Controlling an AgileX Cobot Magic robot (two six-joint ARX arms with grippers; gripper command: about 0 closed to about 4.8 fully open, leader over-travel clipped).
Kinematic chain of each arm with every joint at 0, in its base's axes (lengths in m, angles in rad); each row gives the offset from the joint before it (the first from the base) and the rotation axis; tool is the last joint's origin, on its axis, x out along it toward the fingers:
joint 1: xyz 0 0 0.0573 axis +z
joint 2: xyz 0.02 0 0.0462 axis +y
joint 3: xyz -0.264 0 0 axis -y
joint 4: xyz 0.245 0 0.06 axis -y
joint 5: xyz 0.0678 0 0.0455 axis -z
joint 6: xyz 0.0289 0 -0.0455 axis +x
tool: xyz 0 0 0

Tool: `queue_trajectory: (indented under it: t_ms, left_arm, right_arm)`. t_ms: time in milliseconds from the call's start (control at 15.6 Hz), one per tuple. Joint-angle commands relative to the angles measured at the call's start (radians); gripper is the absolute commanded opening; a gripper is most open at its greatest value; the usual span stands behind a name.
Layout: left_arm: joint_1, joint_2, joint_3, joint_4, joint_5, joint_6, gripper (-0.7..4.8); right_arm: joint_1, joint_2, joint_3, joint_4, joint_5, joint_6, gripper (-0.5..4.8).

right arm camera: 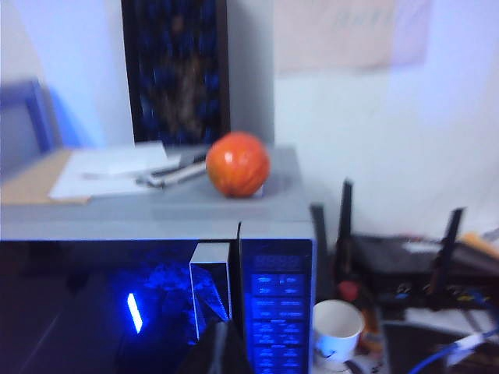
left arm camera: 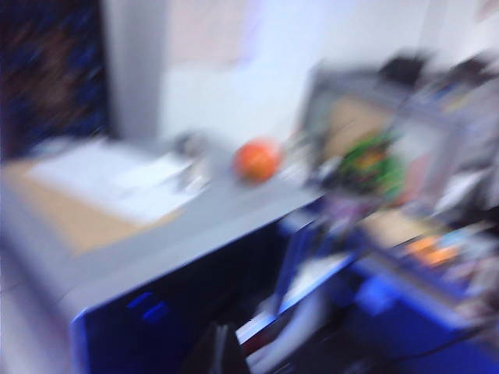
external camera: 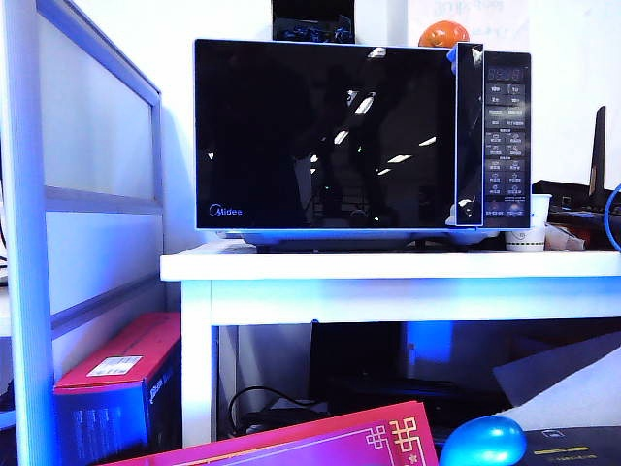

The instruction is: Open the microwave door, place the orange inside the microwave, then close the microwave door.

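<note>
My left gripper (left arm camera: 217, 351) is showing only as a dark tip in its badly blurred wrist view, jaws together and holding nothing. My right gripper (right arm camera: 216, 347) is likewise pressed together and empty, hovering in front of the microwave (external camera: 361, 141) near the seam between the microwave door (external camera: 325, 136) and the button panel (external camera: 506, 141). I'm seeing the door sitting flush and closed. The orange (right arm camera: 238, 164) is resting on top of the microwave, beside some papers (right arm camera: 109, 170). A white cup (right arm camera: 337, 329) is standing next to the microwave
</note>
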Motion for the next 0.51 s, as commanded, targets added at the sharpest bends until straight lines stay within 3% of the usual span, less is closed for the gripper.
queue_trajectory:
  t_ms: [64, 128, 257, 513]
  left_arm:
    - [-0.202, 0.011, 0.003, -0.068, -0.500, 0.131, -0.04]
    - [-0.289, 0.023, 0.003, -0.072, -0.649, 0.202, -0.05]
    - [-0.369, 0.058, 0.003, -0.051, -0.667, 0.229, -0.05]
    - [-0.369, 0.066, 0.003, -0.049, -0.671, 0.195, -0.05]
  right_arm:
    - [0.001, 0.112, 0.090, -0.010, -0.016, -0.004, -0.01]
    - [0.002, 0.168, 0.129, -0.005, -0.016, -0.004, -0.01]
    - [0.002, 0.265, 0.189, 0.007, -0.033, -0.004, -0.01]
    - [0.003, 0.355, 0.195, 0.177, -0.119, -0.004, 0.00]
